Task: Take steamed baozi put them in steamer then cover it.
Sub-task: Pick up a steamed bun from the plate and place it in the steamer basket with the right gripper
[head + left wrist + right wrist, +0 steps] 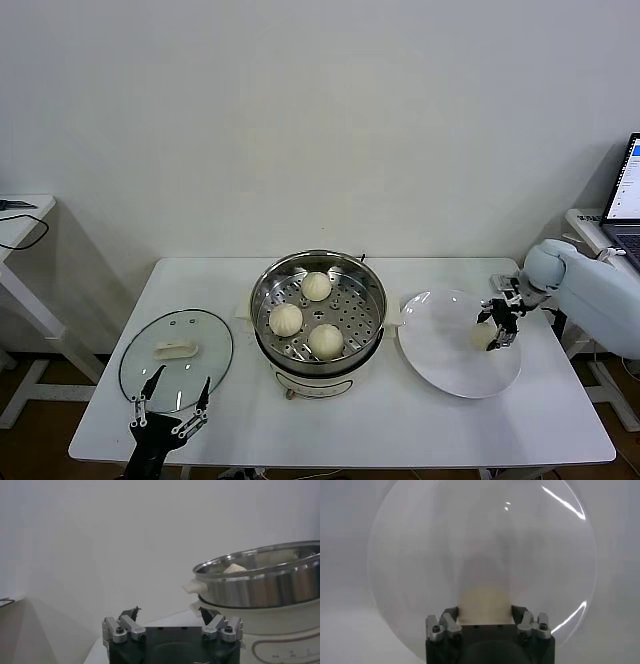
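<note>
The steamer [318,300] stands mid-table with three baozi on its perforated tray: one at the back [316,286], one on the left [286,319], one at the front [325,341]. The fourth baozi [483,338] lies on the white plate [440,350]. My right gripper [499,322] is down over it, and in the right wrist view the baozi [485,602] fills the gap between the fingers. The glass cover [177,358] lies flat at the left. My left gripper [170,404] hangs open and empty at the cover's near edge. The steamer [260,582] also shows in the left wrist view.
A laptop [625,205] sits on a side table at the far right, close behind my right arm. Another small table with a black cable [20,235] stands at the far left. The white table's front edge [340,462] runs just beyond my left gripper.
</note>
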You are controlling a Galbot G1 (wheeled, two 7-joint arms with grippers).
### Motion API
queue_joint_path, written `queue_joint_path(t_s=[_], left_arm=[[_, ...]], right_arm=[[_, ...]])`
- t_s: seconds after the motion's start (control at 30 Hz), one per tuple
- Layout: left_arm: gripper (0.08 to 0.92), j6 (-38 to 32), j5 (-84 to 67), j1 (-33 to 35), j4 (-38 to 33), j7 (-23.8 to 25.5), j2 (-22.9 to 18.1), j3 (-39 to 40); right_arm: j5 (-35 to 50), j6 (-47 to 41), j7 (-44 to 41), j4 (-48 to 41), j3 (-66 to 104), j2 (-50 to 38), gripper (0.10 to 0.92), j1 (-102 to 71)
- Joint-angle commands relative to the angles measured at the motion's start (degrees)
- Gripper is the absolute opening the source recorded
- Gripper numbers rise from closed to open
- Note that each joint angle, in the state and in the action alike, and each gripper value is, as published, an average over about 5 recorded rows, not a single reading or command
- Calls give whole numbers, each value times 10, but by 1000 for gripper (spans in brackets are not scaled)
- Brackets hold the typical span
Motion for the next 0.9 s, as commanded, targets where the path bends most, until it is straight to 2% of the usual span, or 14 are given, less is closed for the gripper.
queue_joint_path(t_s=[0.03, 0.23, 0.33, 0.5, 0.9], left_arm=[[823, 1, 0, -2, 0, 0, 4, 4], [823, 0, 0, -5, -1, 0, 11, 8], [823, 0, -1, -7, -1, -1, 13, 10], [823, 0, -1, -7, -1, -1, 16, 10], [823, 0, -2, -7, -1, -3, 15, 8]], right_arm=[[33, 3, -109, 41, -71, 22, 678, 163], [158, -40, -154, 104, -199, 87, 671, 338], [222, -70, -139, 148, -247, 125, 670, 386], [281, -113, -97, 206, -279, 183, 670, 412], [302, -158, -14, 246, -309, 255, 662, 382]])
